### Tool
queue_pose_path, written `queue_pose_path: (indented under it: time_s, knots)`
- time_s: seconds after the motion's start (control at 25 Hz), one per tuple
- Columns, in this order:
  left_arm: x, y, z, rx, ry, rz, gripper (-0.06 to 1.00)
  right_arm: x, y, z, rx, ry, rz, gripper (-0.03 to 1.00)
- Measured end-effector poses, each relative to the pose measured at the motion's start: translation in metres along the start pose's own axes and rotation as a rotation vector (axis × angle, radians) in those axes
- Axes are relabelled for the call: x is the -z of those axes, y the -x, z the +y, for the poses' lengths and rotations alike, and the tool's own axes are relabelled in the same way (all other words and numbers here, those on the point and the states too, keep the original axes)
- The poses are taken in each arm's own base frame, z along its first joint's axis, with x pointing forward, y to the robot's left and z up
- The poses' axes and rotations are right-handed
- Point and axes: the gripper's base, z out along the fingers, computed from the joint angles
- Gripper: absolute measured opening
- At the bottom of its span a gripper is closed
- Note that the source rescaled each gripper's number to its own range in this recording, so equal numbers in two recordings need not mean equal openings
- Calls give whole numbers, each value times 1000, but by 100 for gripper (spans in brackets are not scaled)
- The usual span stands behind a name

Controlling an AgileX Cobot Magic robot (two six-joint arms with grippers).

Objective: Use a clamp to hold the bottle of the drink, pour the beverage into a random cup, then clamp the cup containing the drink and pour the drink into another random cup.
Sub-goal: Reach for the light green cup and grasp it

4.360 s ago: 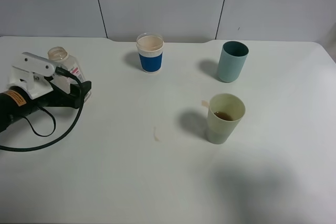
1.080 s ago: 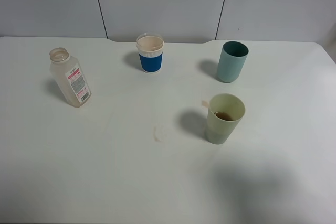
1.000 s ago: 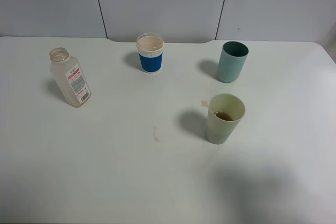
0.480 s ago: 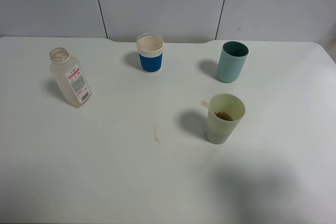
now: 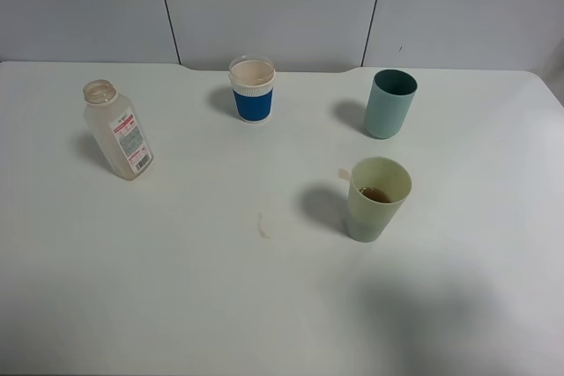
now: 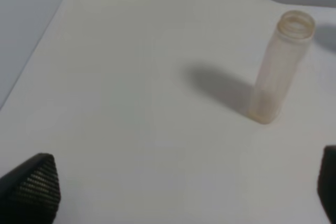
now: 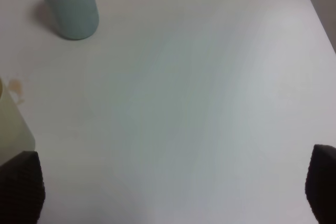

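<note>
Both claws are sitting spread wide and gripping nothing. You're seeing the left claw (image 6: 178, 192) only as two dark fingertips at the edges of its wrist view, and the right claw (image 7: 170, 187) is showing the same way. Neither is appearing in the high view.

Count on the counter (image 5: 176, 297): one bottle and three cups, all standing upright and well apart.

- The bottle (image 5: 117, 129) is standing at the far left, uncapped. Its label is facing the high camera and its body is reading pale and clear. The left claw is looking at it from a distance, not touching.
- The yellow-green cup (image 5: 377, 198) is standing right of centre, nearest the front edge. It's holding a shallow pool of brown beverage (image 5: 376, 194) at the bottom. A small pale spot (image 5: 344, 173) is showing on the counter beside it. The cup is only clipping the edge of the right wrist view.
- The teal cup (image 5: 390, 103) is standing behind the yellow-green cup, toward the back. Its inside is showing dark, so you can't tell the contents.
- The blue-banded white cup (image 5: 252, 89) is standing at the back centre. Its inside is showing pale peach, contents unclear.

One faint smear (image 5: 263, 224) is lying on the counter, left of the yellow-green cup.
</note>
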Motion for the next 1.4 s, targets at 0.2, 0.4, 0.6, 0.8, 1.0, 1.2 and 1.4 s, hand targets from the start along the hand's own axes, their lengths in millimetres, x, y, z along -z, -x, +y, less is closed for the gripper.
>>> queue_pose_path:
  time_s: [0.2, 0.4, 0.6, 0.8, 1.0, 1.2, 1.4]
  knots:
    - [0, -1, -3, 17, -31, 7, 100, 0, 0, 0, 0, 0, 0, 100]
    - [-1, -3, -3, 17, -30, 28, 100, 0, 0, 0, 0, 0, 0, 100]
    - [-3, -8, -2, 14, -24, 67, 100, 0, 0, 0, 0, 0, 0, 100]
    - [-3, -8, -3, 15, -25, 70, 100, 0, 0, 0, 0, 0, 0, 100]
    - [-3, -8, -4, 27, -43, 73, 100, 0, 0, 0, 0, 0, 0, 100]
    - [-3, -8, -5, 28, -46, 73, 100, 0, 0, 0, 0, 0, 0, 100]
    - [-3, -8, -5, 28, -46, 73, 100, 0, 0, 0, 0, 0, 0, 100]
